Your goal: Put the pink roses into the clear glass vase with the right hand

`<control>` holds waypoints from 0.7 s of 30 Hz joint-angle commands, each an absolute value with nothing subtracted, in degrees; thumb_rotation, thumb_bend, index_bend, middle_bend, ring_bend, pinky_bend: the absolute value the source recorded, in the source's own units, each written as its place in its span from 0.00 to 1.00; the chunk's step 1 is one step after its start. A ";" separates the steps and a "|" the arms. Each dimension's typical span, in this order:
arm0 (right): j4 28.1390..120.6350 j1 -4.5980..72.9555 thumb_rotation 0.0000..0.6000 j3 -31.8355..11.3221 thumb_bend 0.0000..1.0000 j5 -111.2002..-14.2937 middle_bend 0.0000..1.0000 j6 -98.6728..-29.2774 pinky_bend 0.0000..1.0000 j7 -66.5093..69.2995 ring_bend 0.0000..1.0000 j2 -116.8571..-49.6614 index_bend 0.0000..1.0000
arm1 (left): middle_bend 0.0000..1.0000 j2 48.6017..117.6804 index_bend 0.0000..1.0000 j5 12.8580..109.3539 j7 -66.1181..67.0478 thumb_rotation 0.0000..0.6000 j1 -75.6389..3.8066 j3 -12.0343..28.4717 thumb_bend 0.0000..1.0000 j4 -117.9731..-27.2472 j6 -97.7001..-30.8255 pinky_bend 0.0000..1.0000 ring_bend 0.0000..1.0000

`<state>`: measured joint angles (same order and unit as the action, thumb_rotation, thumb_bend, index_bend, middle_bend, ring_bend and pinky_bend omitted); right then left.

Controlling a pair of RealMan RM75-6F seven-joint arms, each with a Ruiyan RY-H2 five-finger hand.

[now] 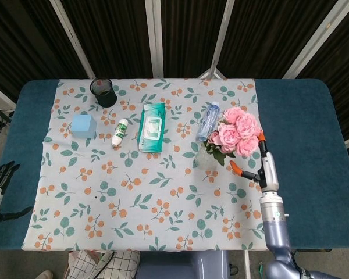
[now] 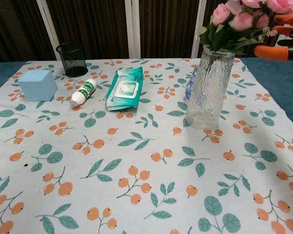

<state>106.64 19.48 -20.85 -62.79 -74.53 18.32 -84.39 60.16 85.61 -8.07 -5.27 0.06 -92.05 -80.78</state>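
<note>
At the far left edge of the head view, the dark left hand (image 1: 1, 174) hangs off the table's side, fingers apart and holding nothing. On the floral-print tablecloth (image 1: 134, 197), reading across, stand a black wire-mesh pen cup (image 2: 72, 59), a pale blue cube (image 2: 37, 84), a small white bottle with a green label (image 2: 83, 92) lying on its side, and a flat teal packet of wet wipes (image 2: 124, 88). A clear plastic water bottle (image 1: 207, 120) lies just behind the vase.

The clear ribbed glass vase (image 2: 208, 90) stands upright on the cloth, right of centre. The bunch of pink roses (image 2: 244, 19) sits in it: the green stems run down inside the glass and the blooms and leaves spread above the rim, leaning a little to the right. Nothing grips the bunch.

The right hand (image 1: 251, 168), with its orange-tipped fingers (image 2: 271, 52), is just right of the vase and apart from the flowers. Its fingers are spread and empty; in the chest view only the tips show at the right edge.

Judging by this, the main work is done: the roses are in the vase and released. What seems left is only for the right arm to draw clear without brushing the blooms or tipping the vase.
</note>
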 commanded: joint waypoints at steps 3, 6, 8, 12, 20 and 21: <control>108.41 15.63 1.00 -16.25 0.28 -67.73 0.00 -74.07 0.02 19.14 0.00 -78.09 0.00 | 0.00 60.26 0.00 85.72 -7.72 1.00 -5.11 0.03 0.00 -92.06 -81.12 0.00 0.00; 108.59 14.11 1.00 -14.54 0.28 -69.74 0.00 -74.00 0.02 19.60 0.00 -74.80 0.00 | 0.00 60.34 0.00 85.69 -7.48 1.00 -5.04 0.05 0.00 -92.04 -81.26 0.00 0.00; 108.24 13.26 1.00 -13.36 0.28 -71.20 0.00 -74.09 0.02 19.09 0.00 -72.60 0.00 | 0.00 60.40 0.00 85.63 -7.37 1.00 -4.99 0.10 0.00 -91.98 -81.38 0.00 0.00; 104.72 11.39 1.00 -9.42 0.28 -76.29 0.00 -75.06 0.02 13.66 0.00 -67.28 0.00 | 0.00 60.52 0.00 85.43 -7.12 1.00 -4.89 0.23 0.00 -91.62 -81.58 0.00 0.00; 92.78 8.07 1.00 -4.61 0.28 -86.35 0.00 -83.01 0.00 -2.95 0.00 -64.40 0.00 | 0.00 61.23 0.00 85.48 -5.06 1.00 -4.70 0.50 0.00 -90.59 -82.50 0.00 0.00; 91.61 7.70 1.00 -4.33 0.28 -87.13 0.00 -84.03 0.00 -5.11 0.00 -64.56 0.00 | 0.00 61.36 0.00 85.41 -4.67 1.00 -4.67 0.56 0.00 -90.40 -82.60 0.00 0.00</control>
